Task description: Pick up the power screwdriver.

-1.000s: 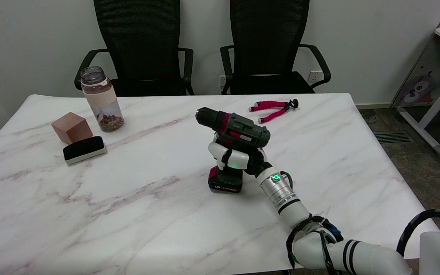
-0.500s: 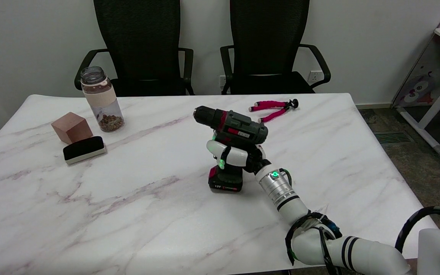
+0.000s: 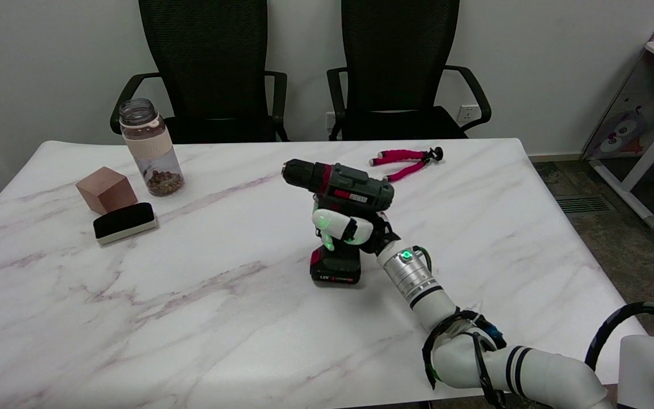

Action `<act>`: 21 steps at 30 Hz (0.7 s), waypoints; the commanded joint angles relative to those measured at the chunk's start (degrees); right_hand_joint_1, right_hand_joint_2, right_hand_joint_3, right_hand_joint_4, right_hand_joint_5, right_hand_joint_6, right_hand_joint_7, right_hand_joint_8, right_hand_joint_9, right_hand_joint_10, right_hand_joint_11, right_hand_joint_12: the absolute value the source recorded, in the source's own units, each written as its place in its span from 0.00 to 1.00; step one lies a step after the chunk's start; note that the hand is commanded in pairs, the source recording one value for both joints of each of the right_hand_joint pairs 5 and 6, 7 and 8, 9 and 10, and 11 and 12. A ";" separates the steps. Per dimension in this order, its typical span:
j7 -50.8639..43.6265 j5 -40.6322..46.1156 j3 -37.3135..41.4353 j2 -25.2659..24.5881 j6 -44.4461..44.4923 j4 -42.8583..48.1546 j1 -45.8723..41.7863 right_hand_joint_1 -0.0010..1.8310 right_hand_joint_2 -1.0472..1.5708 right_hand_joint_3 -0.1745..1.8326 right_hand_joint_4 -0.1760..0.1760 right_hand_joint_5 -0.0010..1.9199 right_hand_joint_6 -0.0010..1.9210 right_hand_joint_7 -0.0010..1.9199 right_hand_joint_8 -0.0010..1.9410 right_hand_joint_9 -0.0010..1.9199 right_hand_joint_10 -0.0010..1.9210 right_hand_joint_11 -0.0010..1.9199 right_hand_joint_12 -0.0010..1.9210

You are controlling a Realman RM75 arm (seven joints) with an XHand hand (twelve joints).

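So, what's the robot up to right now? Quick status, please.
Right hand wrapped round the handle of the dark grey and red power screwdriver. Screwdriver upright, battery base at the white marble table; lift not clear. Nothing in the way.

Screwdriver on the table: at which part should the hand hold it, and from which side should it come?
Best at the handle of the screwdriver, between body and battery base. It stands upright, chuck pointing left, so come from the right, as the right hand now wraps it; the handle looks like the narrowest part.

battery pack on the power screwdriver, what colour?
Black with a red band, on the power screwdriver held by the right robot hand. Head view shows it.
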 commanded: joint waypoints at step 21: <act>-0.34 0.28 -1.08 -0.07 -3.87 -3.95 9.47 0.47 0.48 0.40 1.00 0.96 0.96 0.96 0.95 1.00 1.00 1.00 1.00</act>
